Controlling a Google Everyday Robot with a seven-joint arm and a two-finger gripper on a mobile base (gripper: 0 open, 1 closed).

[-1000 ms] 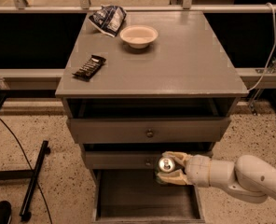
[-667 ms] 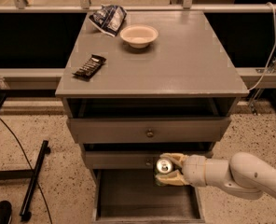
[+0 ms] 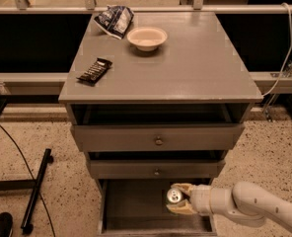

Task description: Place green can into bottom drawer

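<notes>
The green can [image 3: 174, 196] shows mostly its silver top with pull tab; it is tipped on its side between my gripper's pale fingers [image 3: 182, 207]. My gripper [image 3: 178, 199] is shut on the can and holds it over the right part of the open bottom drawer [image 3: 131, 201], the wide grey tray pulled out at the cabinet's foot. The white arm reaches in from the lower right. The can's green side is mostly hidden by the fingers.
The two upper knobbed drawers [image 3: 158, 141] stand slightly out. On the cabinet top lie a white bowl [image 3: 147, 37], a chip bag [image 3: 114, 19] and a dark snack bar [image 3: 94, 70]. A black stand leg [image 3: 36, 189] lies on the speckled floor at left.
The gripper with the can has moved well down over the bottom drawer. Nothing else moved.
</notes>
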